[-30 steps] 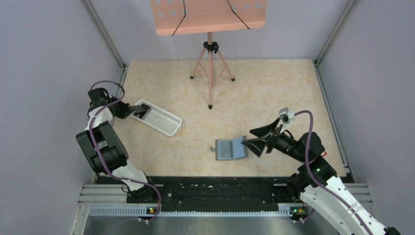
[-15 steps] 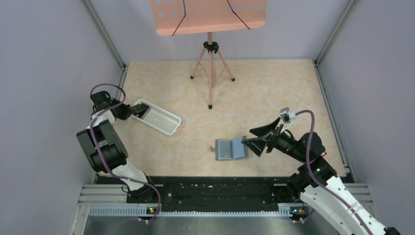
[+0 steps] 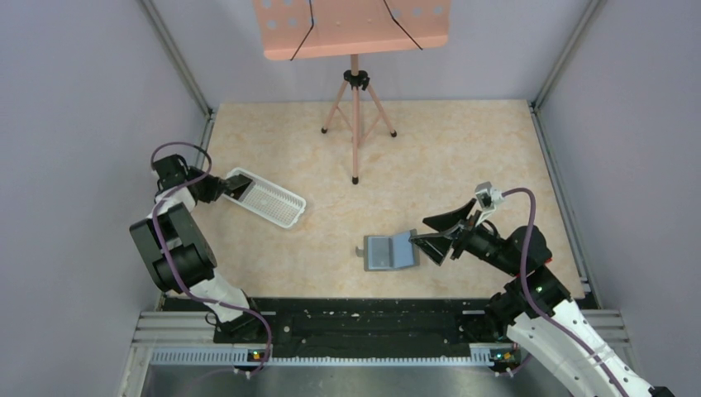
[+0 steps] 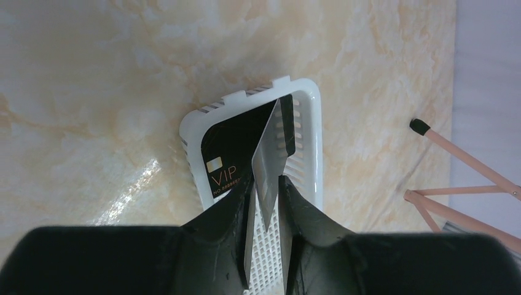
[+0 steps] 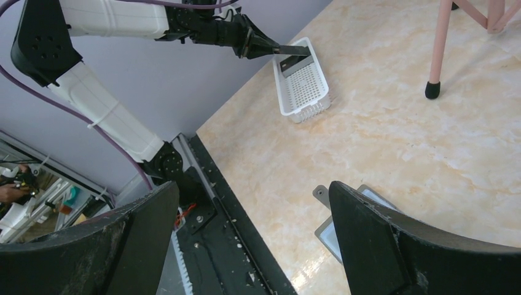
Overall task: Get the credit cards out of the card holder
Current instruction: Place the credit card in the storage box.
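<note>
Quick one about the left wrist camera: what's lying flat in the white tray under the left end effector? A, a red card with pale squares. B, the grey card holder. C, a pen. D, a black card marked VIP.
D: a black card printed with VIP lies in the white tray, beneath the pale card being let go edge-on by the left end effector.

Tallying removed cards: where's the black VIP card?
Left wrist view: the black VIP card lies in the white tray, beside the pale card in the left gripper.

The beige table [image 3: 463, 149] bears a white tray [image 3: 277, 205], card holder [image 3: 387, 252] and tripod [image 3: 355, 124].
</note>
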Robot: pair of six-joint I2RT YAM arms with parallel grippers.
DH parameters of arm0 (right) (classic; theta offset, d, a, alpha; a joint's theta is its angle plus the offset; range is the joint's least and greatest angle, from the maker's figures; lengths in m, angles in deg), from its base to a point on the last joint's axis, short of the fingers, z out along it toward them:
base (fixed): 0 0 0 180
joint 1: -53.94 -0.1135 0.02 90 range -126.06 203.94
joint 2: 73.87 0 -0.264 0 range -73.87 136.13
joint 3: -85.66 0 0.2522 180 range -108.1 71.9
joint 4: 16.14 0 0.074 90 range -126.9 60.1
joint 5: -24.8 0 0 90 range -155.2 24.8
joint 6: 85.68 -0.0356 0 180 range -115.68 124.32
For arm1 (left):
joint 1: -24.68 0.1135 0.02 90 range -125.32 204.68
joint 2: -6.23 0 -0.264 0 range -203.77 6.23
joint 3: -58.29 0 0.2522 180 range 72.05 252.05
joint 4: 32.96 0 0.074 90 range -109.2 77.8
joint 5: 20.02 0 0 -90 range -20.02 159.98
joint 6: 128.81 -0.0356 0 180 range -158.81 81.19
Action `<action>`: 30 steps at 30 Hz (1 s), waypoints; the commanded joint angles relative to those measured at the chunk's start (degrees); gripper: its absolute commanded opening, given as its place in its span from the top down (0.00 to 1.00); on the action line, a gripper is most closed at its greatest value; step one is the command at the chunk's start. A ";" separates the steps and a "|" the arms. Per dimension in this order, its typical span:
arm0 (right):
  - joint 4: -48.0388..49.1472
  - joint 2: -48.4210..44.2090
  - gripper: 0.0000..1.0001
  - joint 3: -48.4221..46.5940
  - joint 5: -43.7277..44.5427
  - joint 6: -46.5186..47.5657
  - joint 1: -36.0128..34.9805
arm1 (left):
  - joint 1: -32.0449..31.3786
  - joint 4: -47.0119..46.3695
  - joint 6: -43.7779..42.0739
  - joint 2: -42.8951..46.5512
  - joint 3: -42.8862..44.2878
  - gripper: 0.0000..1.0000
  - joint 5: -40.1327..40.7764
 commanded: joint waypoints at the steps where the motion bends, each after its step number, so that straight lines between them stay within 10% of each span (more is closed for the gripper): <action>1: 0.34 -0.85 0.08 0.48 0.53 0.27 0.48 | 0.02 -0.92 -1.01 3.05 -0.15 0.73 1.41; 10: -0.21 -2.21 0.08 0.60 1.52 0.74 0.45 | -0.06 1.04 -1.49 4.51 0.53 0.57 3.25; 30: -12.47 8.98 0.21 -3.85 8.44 -3.00 0.48 | -9.82 11.06 -3.89 18.20 -1.20 0.57 3.78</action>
